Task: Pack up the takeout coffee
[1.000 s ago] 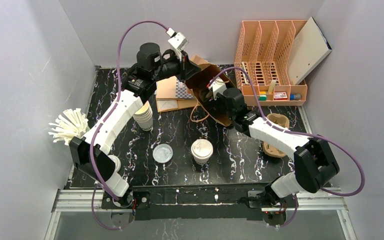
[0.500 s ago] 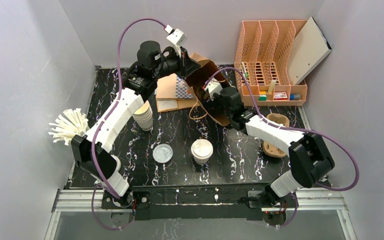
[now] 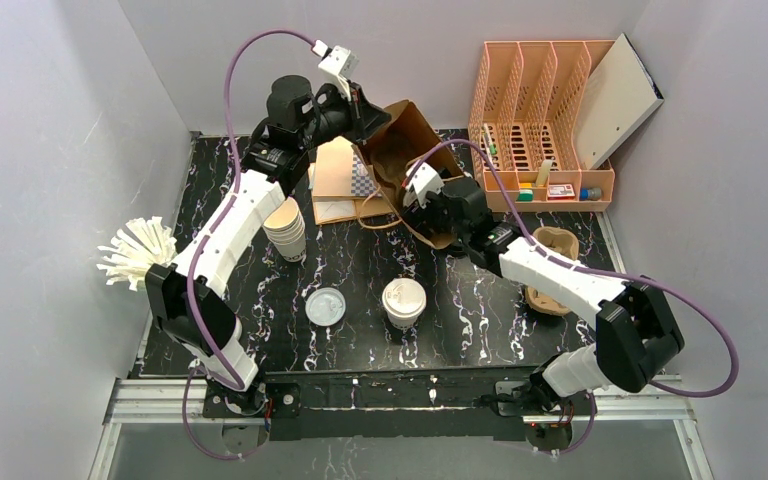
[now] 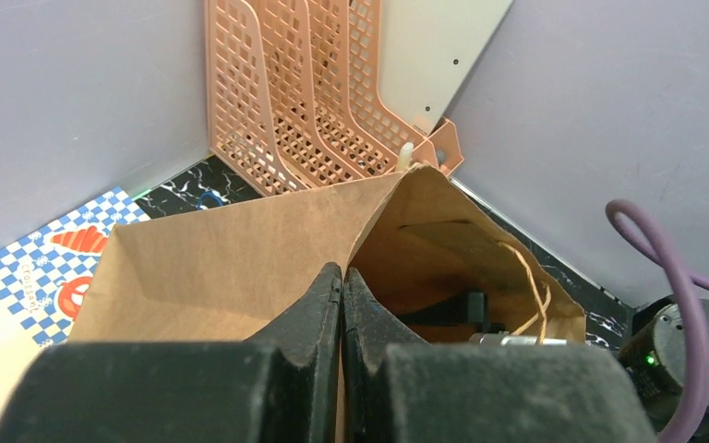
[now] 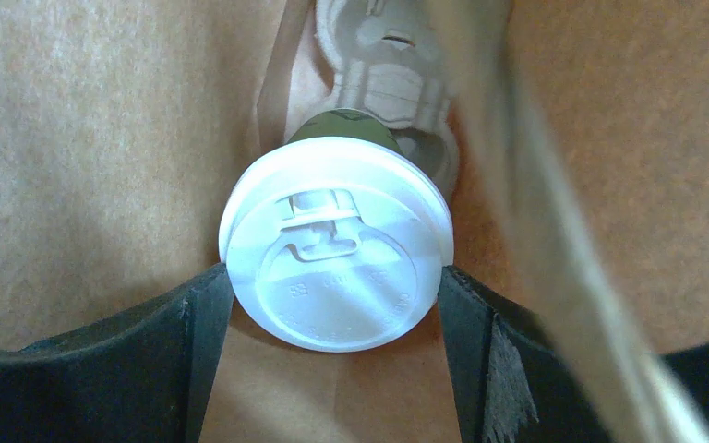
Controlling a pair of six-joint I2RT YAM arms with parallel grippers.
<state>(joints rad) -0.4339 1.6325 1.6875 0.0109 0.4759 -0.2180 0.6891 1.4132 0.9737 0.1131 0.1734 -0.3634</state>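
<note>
Inside the paper bag, our right tool clamps the white-lidded cup.
Left tool pinched together on the rim; let's set it upright on the bottom before letting go.

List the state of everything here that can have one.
paper bag: open, rim pinched up.
left gripper: shut on the paper bag.
bagged cup: lidded, inside the bag, gripped at its lid.
right gripper: shut on the bagged cup.
free cup: lidded, upright, untouched.
loose lid: lying flat, off any cup.
</note>
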